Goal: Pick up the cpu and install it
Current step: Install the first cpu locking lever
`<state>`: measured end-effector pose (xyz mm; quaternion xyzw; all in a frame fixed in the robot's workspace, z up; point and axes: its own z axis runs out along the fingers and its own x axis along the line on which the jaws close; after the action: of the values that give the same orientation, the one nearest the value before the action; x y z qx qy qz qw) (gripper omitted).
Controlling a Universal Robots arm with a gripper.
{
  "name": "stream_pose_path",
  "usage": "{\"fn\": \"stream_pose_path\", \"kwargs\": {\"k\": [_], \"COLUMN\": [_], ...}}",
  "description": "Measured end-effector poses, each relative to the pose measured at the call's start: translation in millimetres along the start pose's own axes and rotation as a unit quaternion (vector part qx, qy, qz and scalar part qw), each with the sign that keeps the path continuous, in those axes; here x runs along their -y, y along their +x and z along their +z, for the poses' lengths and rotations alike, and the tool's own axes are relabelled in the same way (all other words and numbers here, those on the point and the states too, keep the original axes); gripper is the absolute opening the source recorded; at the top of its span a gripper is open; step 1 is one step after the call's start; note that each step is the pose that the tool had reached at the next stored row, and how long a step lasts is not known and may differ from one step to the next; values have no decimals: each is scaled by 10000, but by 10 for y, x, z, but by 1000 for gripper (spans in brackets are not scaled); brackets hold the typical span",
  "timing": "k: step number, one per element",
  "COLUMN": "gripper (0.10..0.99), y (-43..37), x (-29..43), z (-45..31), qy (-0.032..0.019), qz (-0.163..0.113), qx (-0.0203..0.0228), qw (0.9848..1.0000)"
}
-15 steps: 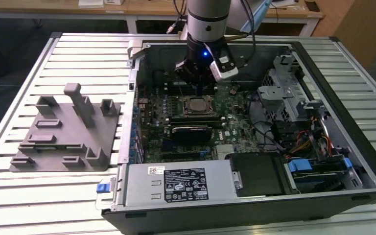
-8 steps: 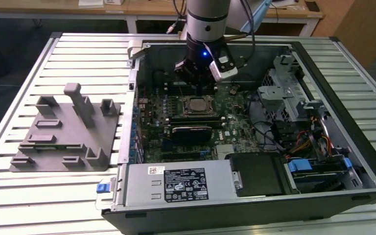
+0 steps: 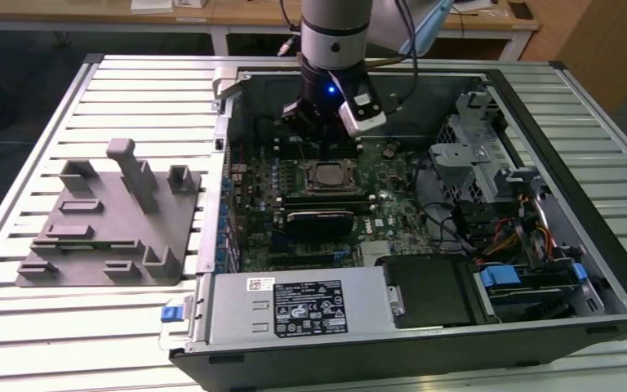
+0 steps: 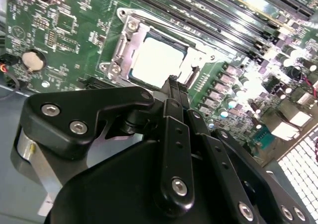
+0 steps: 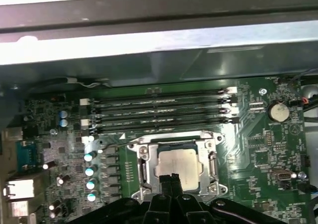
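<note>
Your gripper (image 5: 170,177) sat directly over the socket, fingers pinched together at the tips with nothing between them, so it read as clenched and empty. Right under those tips the cpu (image 5: 177,167) was already lying inside the socket frame (image 5: 140,154), pale lid up, edges looking parallel to the frame in both wrist views. In the second wrist view the fingertips (image 4: 173,82) overlapped the chip's near edge; whether they were touching the lid or just above it, I couldn't tell. My read: placement was done and seating was the step in hand. To do that well you needed zero side load on the chip: any contact should have been straight down and light, on the lid's middle, never on a corner, and any lift-off purely vertical so the closed tips didn't drag it out of square. I couldn't confirm the corner notches were aligned, so you should have checked that before trusting it. Just beyond the socket ran the memory slots (image 5: 159,112), close enough that a tilted wrist could clip them. Further out, the case wall (image 5: 149,40) boxed in that side. Well away from the gripper, outside the case (image 3: 575,139) on the slatted table (image 3: 30,351), the grey fixture (image 3: 112,224) stood with no chip visible on it.
</note>
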<state>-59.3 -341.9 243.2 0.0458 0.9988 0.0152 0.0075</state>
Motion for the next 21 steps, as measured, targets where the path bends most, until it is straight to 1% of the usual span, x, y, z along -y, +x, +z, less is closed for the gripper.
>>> {"fn": "stream_pose_path", "kwargs": {"k": [5,21], "gripper": [106,106], "y": [78,275], "x": [7,25], "z": [-1,-4], "qy": [-1,0], "qz": [0,0], "qx": [0,0], "qw": [10000,10000]}}
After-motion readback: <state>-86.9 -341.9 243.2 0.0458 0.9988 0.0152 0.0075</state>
